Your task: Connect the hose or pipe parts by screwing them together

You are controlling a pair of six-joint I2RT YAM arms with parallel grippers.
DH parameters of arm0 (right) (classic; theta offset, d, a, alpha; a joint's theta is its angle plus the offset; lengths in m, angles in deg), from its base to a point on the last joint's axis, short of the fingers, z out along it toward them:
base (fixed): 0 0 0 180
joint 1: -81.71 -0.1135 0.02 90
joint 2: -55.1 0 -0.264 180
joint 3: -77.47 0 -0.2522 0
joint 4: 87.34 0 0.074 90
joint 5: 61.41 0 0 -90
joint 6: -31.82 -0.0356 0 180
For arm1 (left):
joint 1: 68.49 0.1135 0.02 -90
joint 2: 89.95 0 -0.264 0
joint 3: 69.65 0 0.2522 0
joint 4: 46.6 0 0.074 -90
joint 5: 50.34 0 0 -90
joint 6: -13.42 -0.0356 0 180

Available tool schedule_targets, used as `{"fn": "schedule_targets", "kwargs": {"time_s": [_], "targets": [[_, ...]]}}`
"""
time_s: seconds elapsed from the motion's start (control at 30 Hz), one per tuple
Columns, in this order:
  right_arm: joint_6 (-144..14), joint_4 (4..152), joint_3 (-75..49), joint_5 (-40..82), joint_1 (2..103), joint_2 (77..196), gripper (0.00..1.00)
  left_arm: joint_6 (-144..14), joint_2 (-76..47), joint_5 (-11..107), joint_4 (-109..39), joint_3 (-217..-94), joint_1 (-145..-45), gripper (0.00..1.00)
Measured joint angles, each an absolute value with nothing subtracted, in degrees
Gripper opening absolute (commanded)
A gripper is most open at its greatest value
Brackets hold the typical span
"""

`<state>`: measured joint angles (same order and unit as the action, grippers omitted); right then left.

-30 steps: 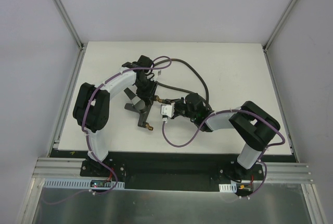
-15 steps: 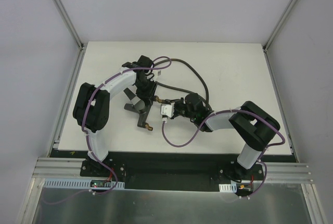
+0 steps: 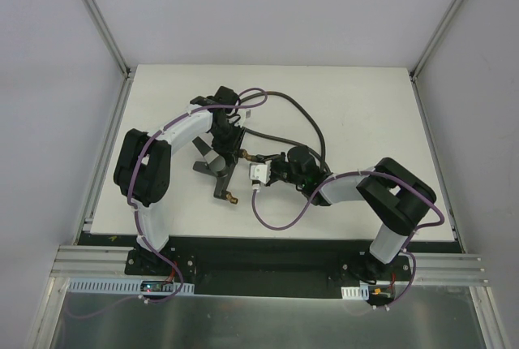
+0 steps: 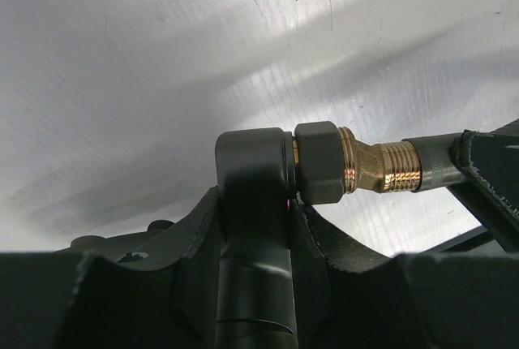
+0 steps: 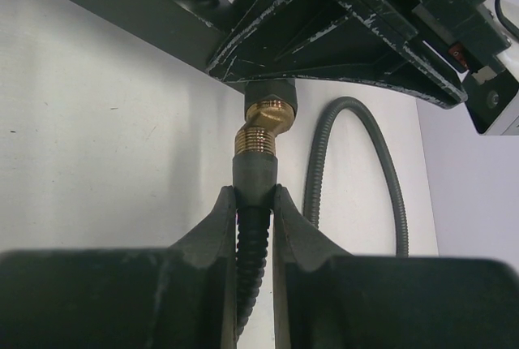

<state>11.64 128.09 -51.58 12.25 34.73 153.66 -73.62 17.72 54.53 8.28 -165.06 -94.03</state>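
Brass-tipped fitting point(image 4: 251, 172) in left hand point(image 4: 253, 243) | hose point(image 5: 252, 243) (ribbed) in right hand point(image 5: 254, 203)

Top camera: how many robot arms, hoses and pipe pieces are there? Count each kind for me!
Robot arms: 2, the left arm and the right arm
Hoses: 1, the grey hose
Pipe pieces: 1, the black T-fitting with brass tips
Total: 4

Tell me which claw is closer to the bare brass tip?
Left. The left claw grips the black T-shaped fitting carrying that brass-coloured tip; the right claw sits farther right, clamped on the dark-grey hose.
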Motion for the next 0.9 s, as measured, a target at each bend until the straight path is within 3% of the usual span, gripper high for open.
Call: {"fn": "schedule_targets", "kwargs": {"time_s": [0.5, 0.9], "targets": [[15.14, 122.67, -48.43, 13.12, 33.57, 154.19, 0.01, -73.64, 17.72, 52.81, 9.46, -165.26, -94.01, 0.0], [7.53, 120.09, -47.03, 12.86, 33.51, 154.17, 0.01, -74.56, 17.72, 51.12, 9.64, -165.24, -95.17, 0.0]]}}
